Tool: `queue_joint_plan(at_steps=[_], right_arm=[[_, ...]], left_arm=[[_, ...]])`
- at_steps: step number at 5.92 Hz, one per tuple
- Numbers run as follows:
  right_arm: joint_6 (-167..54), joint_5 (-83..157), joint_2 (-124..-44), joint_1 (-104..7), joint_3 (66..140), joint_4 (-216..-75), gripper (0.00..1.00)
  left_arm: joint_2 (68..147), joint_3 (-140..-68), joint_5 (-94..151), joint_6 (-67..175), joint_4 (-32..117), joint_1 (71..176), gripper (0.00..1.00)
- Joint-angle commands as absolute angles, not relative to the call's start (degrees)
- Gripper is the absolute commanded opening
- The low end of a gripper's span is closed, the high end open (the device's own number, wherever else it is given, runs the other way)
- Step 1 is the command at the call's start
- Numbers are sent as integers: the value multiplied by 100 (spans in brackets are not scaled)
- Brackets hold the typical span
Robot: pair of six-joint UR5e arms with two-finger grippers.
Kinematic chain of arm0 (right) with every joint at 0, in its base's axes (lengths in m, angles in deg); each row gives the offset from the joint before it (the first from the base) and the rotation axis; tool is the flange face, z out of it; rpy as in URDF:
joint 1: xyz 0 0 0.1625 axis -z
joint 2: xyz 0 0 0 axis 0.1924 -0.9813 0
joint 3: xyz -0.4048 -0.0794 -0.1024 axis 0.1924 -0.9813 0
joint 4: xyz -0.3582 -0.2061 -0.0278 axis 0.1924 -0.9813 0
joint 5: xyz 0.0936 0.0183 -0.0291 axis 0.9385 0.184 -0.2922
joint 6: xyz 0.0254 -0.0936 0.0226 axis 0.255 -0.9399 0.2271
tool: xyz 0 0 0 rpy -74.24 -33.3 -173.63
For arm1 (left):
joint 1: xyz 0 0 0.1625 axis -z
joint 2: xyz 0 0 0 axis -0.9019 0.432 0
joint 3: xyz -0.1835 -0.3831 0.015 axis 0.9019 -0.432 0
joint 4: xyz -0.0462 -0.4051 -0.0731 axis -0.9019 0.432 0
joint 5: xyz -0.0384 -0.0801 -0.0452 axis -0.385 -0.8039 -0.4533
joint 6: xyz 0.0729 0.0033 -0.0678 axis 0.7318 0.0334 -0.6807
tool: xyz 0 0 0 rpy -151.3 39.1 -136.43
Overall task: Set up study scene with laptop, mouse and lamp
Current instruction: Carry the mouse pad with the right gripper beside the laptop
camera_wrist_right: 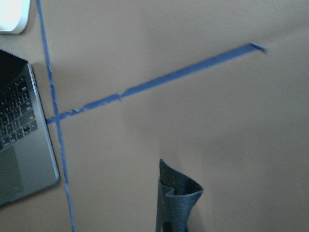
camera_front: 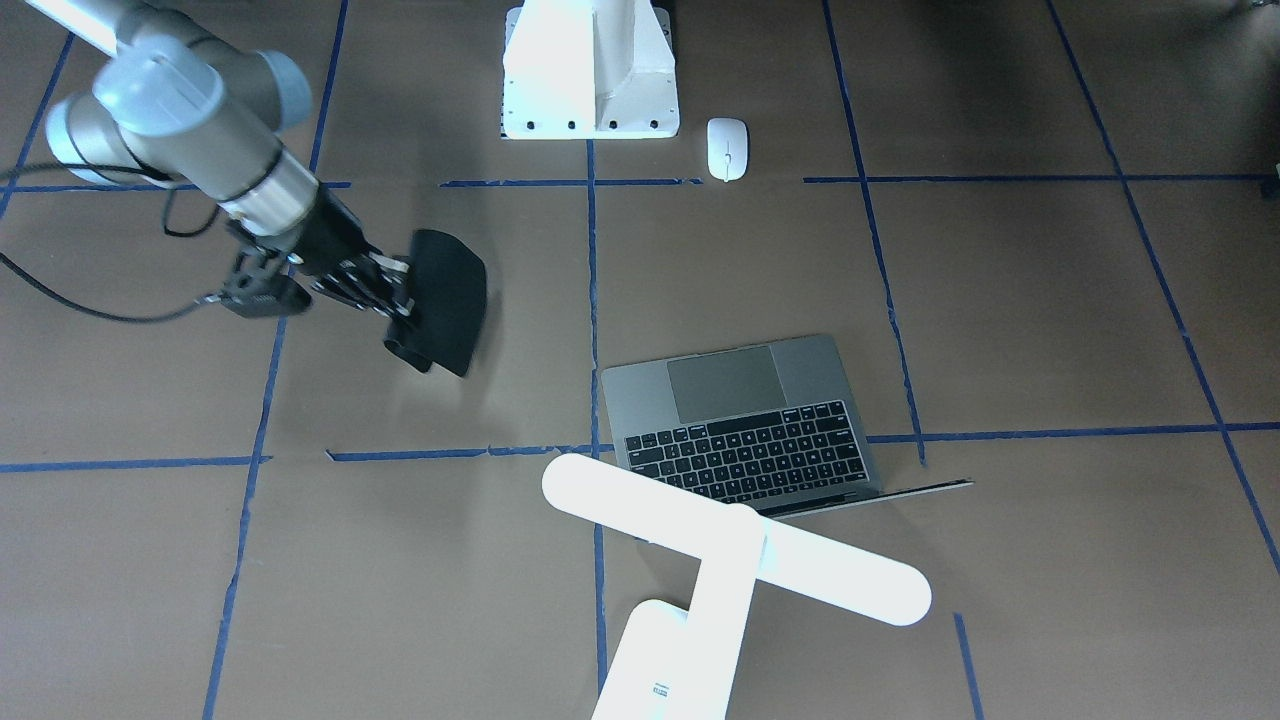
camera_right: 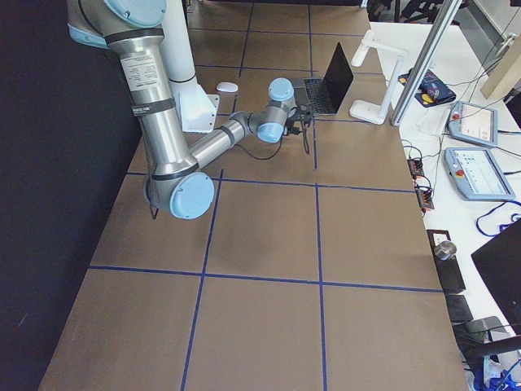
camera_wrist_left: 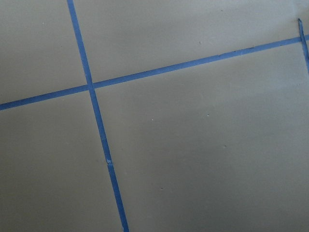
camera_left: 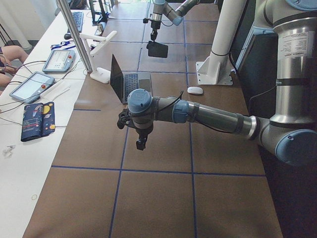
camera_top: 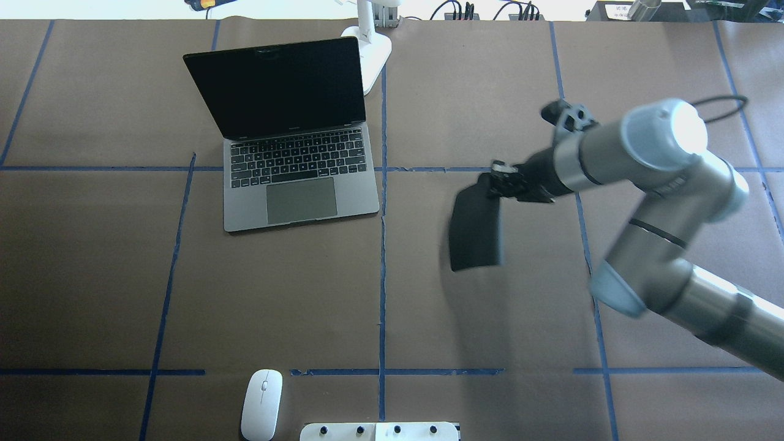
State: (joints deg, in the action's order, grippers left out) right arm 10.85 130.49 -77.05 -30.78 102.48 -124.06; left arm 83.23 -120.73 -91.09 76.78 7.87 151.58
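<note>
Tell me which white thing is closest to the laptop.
The lamp, its base right behind the laptop; the mouse and the bolted pedestal sit far off on the robot's side.

Right gripper [camera_front: 396,300] tight on pad [camera_front: 452,300] (aloft)

Bare surface [camera_top: 275,294] separates laptop [camera_top: 294,165] and mouse [camera_top: 262,404]; the lamp [camera_front: 735,545] crowds the laptop's far side, the pedestal [camera_front: 590,75] flanks the mouse, a black pad [camera_top: 474,229] hangs rightward.

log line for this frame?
right claw: shut on pad, airborne; left claw: jaw state unclear, empty; laptop: open; lamp: behind laptop; mouse: by pedestal
</note>
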Motion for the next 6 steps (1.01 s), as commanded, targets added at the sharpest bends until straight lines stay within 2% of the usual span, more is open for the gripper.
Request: queue_joint_plan(at_steps=[1, 4, 5, 6], right_arm=[[588, 13150, -5631, -3319, 8003, -12484, 0], [279, 13151, -5490, -3347, 7606, -12044, 0], [253, 13073, -5490, -3312, 7570, -12044, 56], [235, 13072, -5498, -3303, 7561, -12044, 100]], left_arm=[[8323, -12069, -9118, 7672, 787, 15151, 100], [8323, -12078, -9127, 7672, 787, 15151, 100], [8332, -12078, -9127, 7672, 787, 15151, 100], [8332, -12086, -9127, 7672, 787, 15151, 100]])
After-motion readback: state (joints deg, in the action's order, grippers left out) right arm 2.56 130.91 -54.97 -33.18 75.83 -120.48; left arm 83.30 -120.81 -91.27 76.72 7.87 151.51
